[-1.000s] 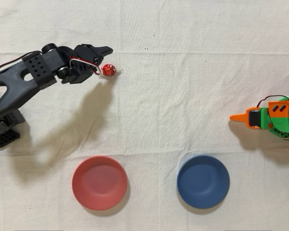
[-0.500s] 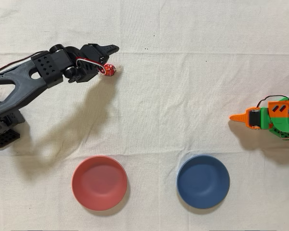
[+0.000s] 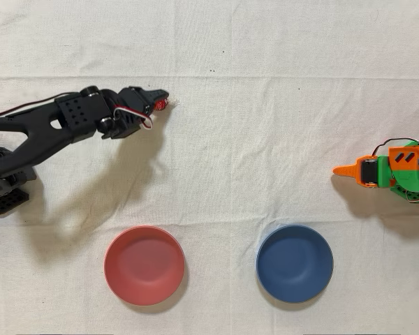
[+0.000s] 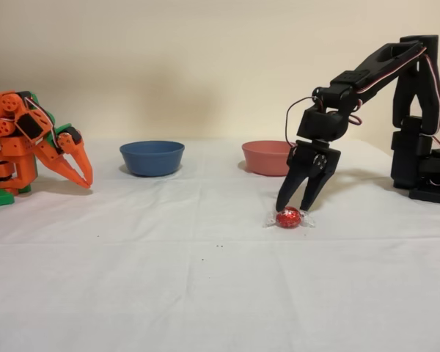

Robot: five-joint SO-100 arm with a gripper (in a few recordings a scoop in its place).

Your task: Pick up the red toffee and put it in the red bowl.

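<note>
Black hand [image 4: 295, 204] is hanging nose-down over the red toffee [image 4: 288, 217] in the fixed view, its two fingers spread a little and straddling the sweet, tips just above the cloth; whether they are touching the foil is hard to make out. From overhead the hand [image 3: 160, 100] is covering most of the toffee [image 3: 160, 105], leaving a sliver of red and a wisp of clear wrapper showing at its tip.

Going left to right in the overhead view: the black arm's base is being cut off at the left edge of the bench [image 3: 265, 174], the arm is stretching rightward with its elbow raised, the red bowl [image 3: 144, 265] is sitting near the front edge, the blue bowl [image 3: 295, 263] is sitting beside it and well apart, and the idle orange arm [image 3: 391, 172] is running off the right edge. Both bowls are lying well apart from the toffee.

A creased white cloth is covering the bench, with a few dark specks on it. Behind it, in the fixed view, a plain cream wall [image 4: 205, 66] is rising.
</note>
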